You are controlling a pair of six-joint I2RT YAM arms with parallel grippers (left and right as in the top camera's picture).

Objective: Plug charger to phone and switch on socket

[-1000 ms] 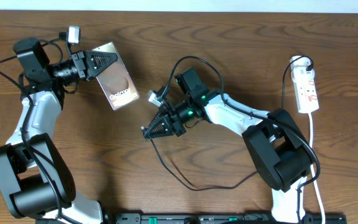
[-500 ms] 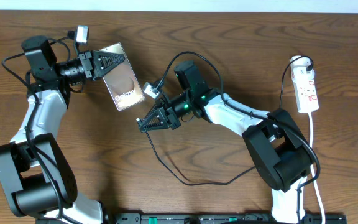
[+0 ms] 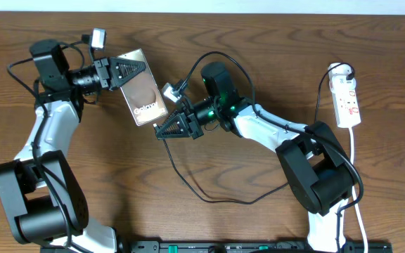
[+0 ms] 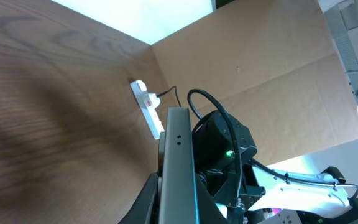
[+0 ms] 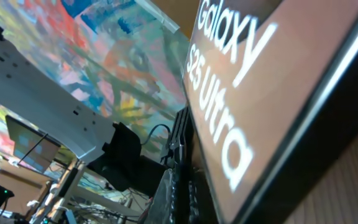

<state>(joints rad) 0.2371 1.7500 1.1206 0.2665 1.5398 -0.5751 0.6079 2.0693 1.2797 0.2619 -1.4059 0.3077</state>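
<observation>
L gripper (image 3: 143, 65) clamped phone (image 3: 146, 100) at 10 o'clock. R gripper (image 3: 159, 131) pinched shut on charger (image 3: 223, 202), tip just beside phone's lower edge, not plugged yet. At 3 o'clock, socket (image 3: 348, 100) untouched; switch-on left.

phone (image 3: 143, 90): carried to the right and slightly turned, now closer to the other arm.
left gripper (image 3: 138, 69): shifted right with it.
right gripper (image 3: 158, 131): risen up and left; its tip is now just beside the phone's lower edge.
charger (image 3: 209, 199): slack loop pulled upward.
</observation>
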